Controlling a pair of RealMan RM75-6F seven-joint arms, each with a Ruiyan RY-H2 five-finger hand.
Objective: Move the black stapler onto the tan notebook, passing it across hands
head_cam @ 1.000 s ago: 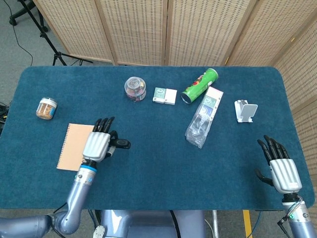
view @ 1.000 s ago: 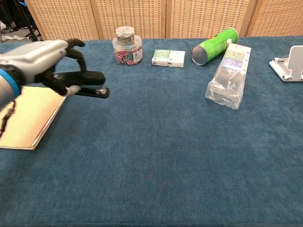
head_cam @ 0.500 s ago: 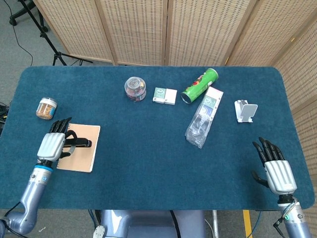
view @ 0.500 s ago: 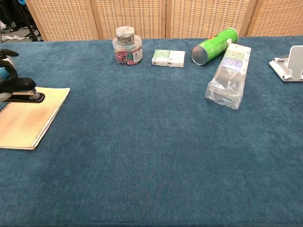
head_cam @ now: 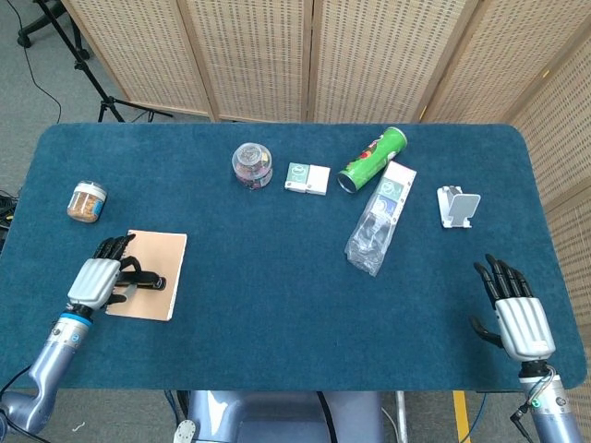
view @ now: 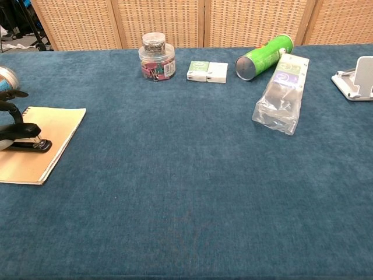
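The black stapler (head_cam: 148, 281) lies low on the tan notebook (head_cam: 159, 263) near the table's front left, its base touching the page in the chest view (view: 28, 144). My left hand (head_cam: 96, 279) grips its rear end, dark fingers (view: 13, 129) curled over it at the frame's left edge. Only part of that hand shows in the chest view. My right hand (head_cam: 521, 318) hovers at the front right corner, palm down, fingers apart and holding nothing. It appears in the head view alone.
Along the back stand a clear jar of clips (head_cam: 252, 164), a small green-white box (head_cam: 307, 178), a lying green can (head_cam: 372, 159), a clear plastic packet (head_cam: 379, 221) and a white stand (head_cam: 457, 206). A small jar (head_cam: 87, 201) sits far left.
My left hand carried the stapler leftward from beside the notebook to over it, then lowered it onto the page. The right hand barely shifted.
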